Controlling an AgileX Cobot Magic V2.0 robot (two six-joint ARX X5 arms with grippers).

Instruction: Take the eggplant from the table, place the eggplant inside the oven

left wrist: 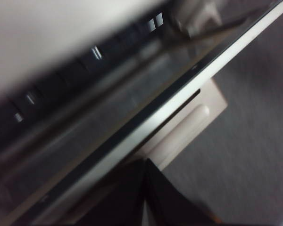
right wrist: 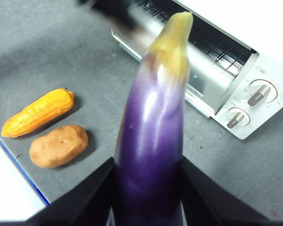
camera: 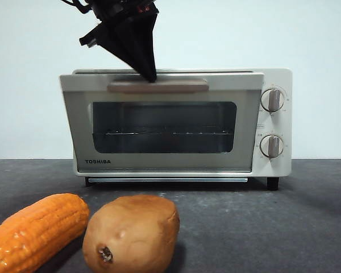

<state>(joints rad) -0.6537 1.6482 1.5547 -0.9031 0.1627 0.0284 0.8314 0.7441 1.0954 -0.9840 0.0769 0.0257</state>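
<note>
The eggplant [right wrist: 153,132], glossy purple with a yellow-green tip, is held in the air above the table [right wrist: 52,56]; my right gripper [right wrist: 148,167] is shut on its thick end. It points toward the cream oven [right wrist: 269,61]. The front view shows neither this gripper nor the eggplant. In that view my left gripper [camera: 149,74] comes down from above onto the oven's [camera: 275,165] beige handle [camera: 158,86]. The door is tipped slightly open at its top. In the left wrist view the jaws of the left gripper [left wrist: 145,165] are shut, right beside the handle [left wrist: 193,123].
An orange corn cob [camera: 37,230] and a brown potato [camera: 132,233] lie side by side on the dark grey table [camera: 261,227], in front of the oven. Seen from the right wrist, the corn [right wrist: 37,113] and potato [right wrist: 59,146] lie near the table's blue-lined edge [right wrist: 19,165].
</note>
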